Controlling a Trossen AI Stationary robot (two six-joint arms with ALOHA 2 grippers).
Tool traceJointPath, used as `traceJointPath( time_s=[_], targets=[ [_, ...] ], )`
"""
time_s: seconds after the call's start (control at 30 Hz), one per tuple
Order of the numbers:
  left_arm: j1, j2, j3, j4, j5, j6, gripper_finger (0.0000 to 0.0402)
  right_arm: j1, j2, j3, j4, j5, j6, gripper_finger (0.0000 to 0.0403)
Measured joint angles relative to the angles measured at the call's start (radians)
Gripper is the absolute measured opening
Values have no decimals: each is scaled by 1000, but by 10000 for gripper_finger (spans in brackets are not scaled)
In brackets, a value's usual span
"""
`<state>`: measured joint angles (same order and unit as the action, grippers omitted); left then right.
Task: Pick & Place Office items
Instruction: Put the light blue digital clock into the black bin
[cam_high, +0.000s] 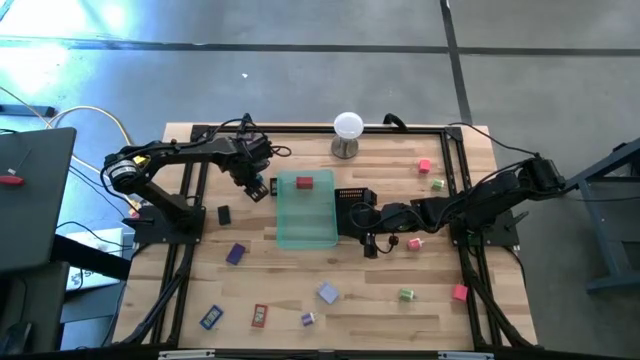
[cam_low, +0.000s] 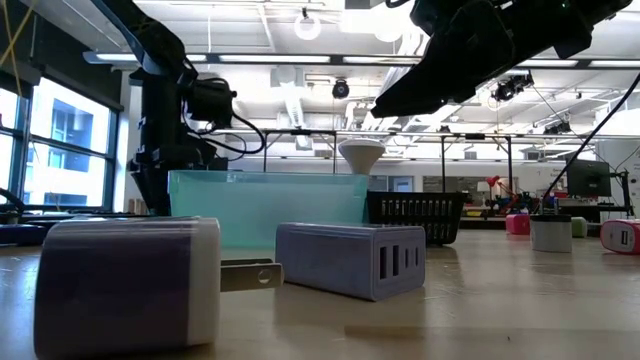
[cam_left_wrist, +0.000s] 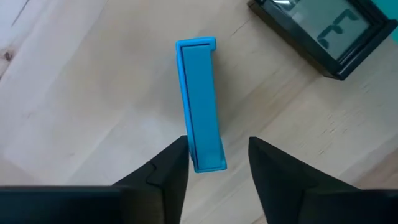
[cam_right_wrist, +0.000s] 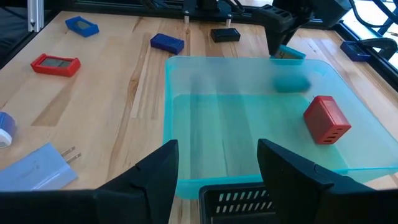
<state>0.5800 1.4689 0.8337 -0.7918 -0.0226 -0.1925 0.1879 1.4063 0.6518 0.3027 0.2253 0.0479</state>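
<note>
Bright ceiling lights (cam_low: 307, 25) glare in the low view, silhouetting the arms; near charger (cam_low: 130, 285) blurred.

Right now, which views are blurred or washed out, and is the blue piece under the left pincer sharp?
Left wrist view: the blue piece is sharp and evenly lit between the pincer fingers. Low view: the nearest charger is soft and the windows glare. Right wrist view: the green tray wall smears whatever lies behind it.
</note>
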Motion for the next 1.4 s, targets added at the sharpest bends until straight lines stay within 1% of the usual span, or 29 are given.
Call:
traceJointPath(
  time_s=[0.47,0.6,0.73,0.8,0.97,1.07,1.17,1.23,1.3,1.4],
  targets=[
    [-4,0,0,0,-62,-42,51,0,0,0,0,0,1,206],
    [-35,-8,1,5,-96,-40,46,0,0,0,0,0,2,206],
    [-84,-61,4,1,-107,-54,46,0,0,0,1,2,2,206],
    [-116,-106,4,-15,-113,-78,46,0,0,0,4,-1,2,206],
    [-196,-272,4,-65,-119,-149,46,0,0,0,20,-70,4,206],
    [-263,-389,4,-68,-118,-215,46,0,0,0,63,-52,3,206],
    [-357,-495,4,-68,-125,-291,47,-1,0,1,112,-14,-14,206],
    [-431,-552,4,-60,-162,-326,47,-2,0,1,142,-11,-24,206],
    [-509,-589,4,-22,-205,-337,47,-1,0,1,167,-15,-24,206],
    [-621,-604,5,73,-261,-334,47,-1,0,1,199,-15,-26,206]
  ],
)
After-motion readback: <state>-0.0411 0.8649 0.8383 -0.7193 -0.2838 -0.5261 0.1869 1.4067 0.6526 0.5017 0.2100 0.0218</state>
